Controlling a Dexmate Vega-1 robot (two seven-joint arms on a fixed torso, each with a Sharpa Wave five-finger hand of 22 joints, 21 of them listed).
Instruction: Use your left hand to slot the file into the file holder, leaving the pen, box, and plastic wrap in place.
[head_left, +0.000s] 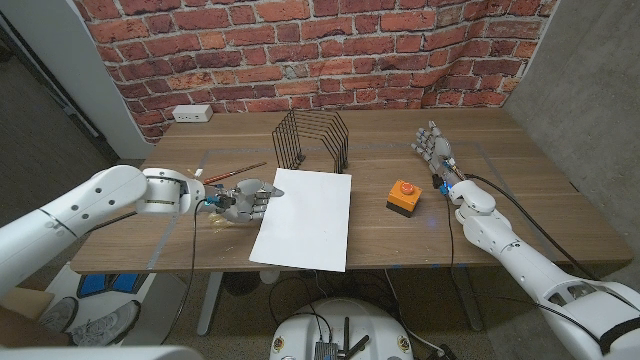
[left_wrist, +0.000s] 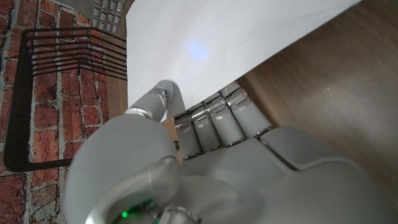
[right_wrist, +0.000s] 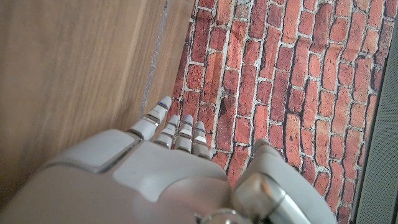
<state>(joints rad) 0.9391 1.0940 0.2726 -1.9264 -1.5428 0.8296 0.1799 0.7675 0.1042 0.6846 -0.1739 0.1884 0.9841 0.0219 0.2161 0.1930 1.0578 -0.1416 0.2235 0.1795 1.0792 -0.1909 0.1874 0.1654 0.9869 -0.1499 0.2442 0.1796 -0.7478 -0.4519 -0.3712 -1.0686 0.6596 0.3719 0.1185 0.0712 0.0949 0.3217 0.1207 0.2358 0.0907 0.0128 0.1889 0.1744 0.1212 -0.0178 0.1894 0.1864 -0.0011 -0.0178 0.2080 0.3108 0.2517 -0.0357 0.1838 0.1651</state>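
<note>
The left hand has its fingers tucked under the left edge of the white file (thumb on top), pinching it. The file is held up above the counter's front middle, overhanging the front edge. Just behind it stands the black wire file holder. A pen lies behind the left hand. The orange box sits right of the file. The right hand stands with fingers spread, holding nothing, toward the right edge.

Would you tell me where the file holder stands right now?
In the head view the file holder stands at the table's far middle, just behind the white file.
</note>
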